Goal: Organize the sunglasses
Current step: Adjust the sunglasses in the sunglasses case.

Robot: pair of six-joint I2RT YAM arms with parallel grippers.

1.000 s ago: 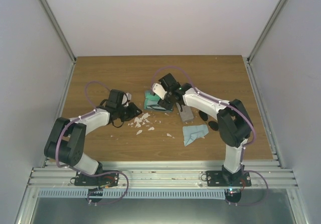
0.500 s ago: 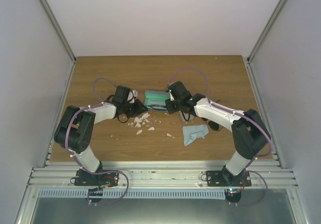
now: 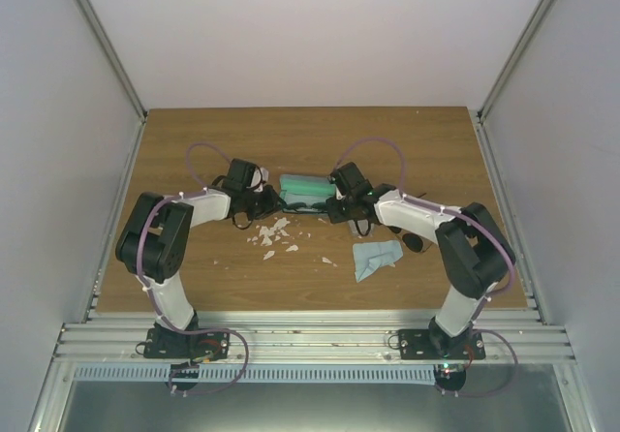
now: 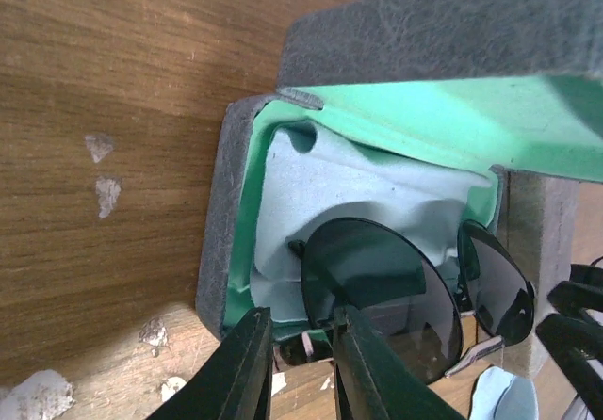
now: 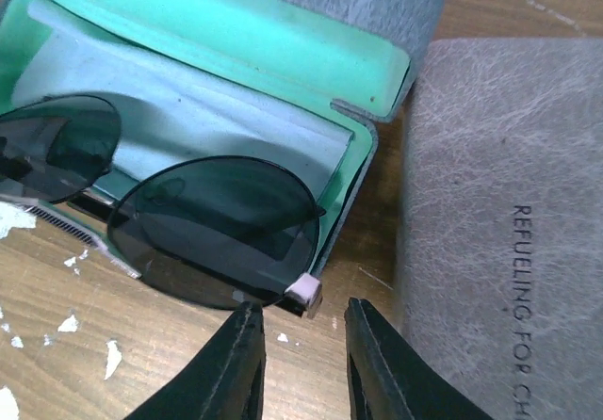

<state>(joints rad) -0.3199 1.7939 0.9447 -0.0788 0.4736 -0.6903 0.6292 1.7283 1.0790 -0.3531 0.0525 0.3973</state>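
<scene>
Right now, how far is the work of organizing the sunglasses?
Done: the grey case is open with a cloth inside. In hand: the dark sunglasses hang across its front edge, left fingers part open at one hinge, right fingers at the other. Left: seat them, close the lid; the second case beside it is shut.

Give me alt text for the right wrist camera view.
Dark round-lens sunglasses rest half across the near rim of an open grey case with green lining and a pale cloth inside. The right hand, open, flanks their hinge; a closed grey case lies to the right.
</scene>
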